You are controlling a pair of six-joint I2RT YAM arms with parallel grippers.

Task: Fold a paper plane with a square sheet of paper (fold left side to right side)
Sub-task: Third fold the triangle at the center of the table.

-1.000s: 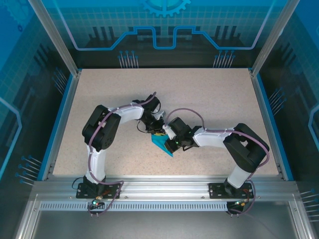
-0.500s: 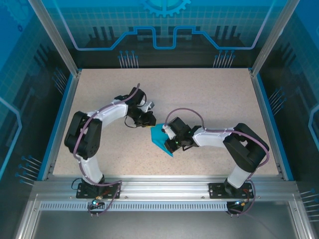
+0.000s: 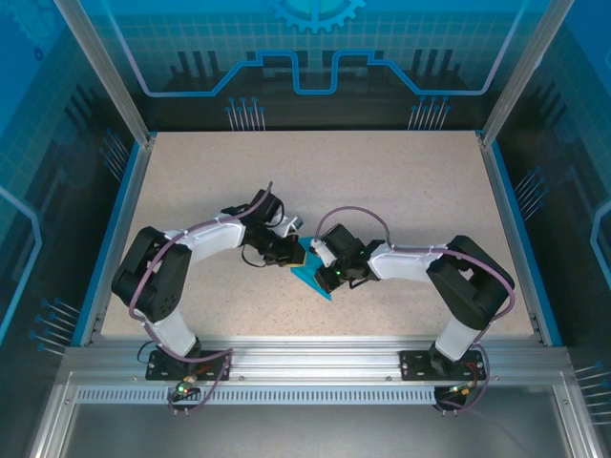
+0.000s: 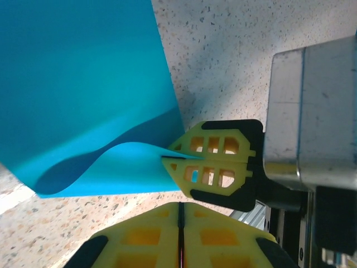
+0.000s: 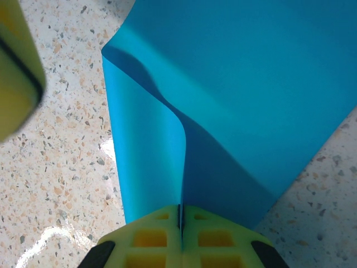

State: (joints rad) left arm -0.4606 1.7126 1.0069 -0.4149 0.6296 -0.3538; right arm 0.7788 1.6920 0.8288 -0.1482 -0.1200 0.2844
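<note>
My right gripper (image 5: 180,211) has its yellow fingers pressed together on the sheet of paper (image 5: 251,72), pinching one edge of the cyan-blue sheet between the pads. From my right wrist I see the pinched part curl up off the rest in a soft, uncreased bend and run straight into the seam between my fingers. The remainder of the sheet lies flat on the speckled tabletop (image 5: 50,167), with a dark shadow under the raised flap.

My left gripper (image 4: 180,211) is slightly open. Its pads are parted by a thin dark line with nothing that I can see between them. It sits just off the sheet's edge and points at the right gripper's fingertips, which from this wrist look like a small yellow wedge nipping the lifted edge. A grey metal housing (image 4: 309,106) on the right arm stands behind that wedge.

From above, both grippers meet near the middle of the table, a little toward the near side, tip to tip and close together. The sheet lies under and just in front of them as a small blue pointed shape, its far part covered by my right wrist. My left arm reaches in from the left, my right arm from the right.
</note>
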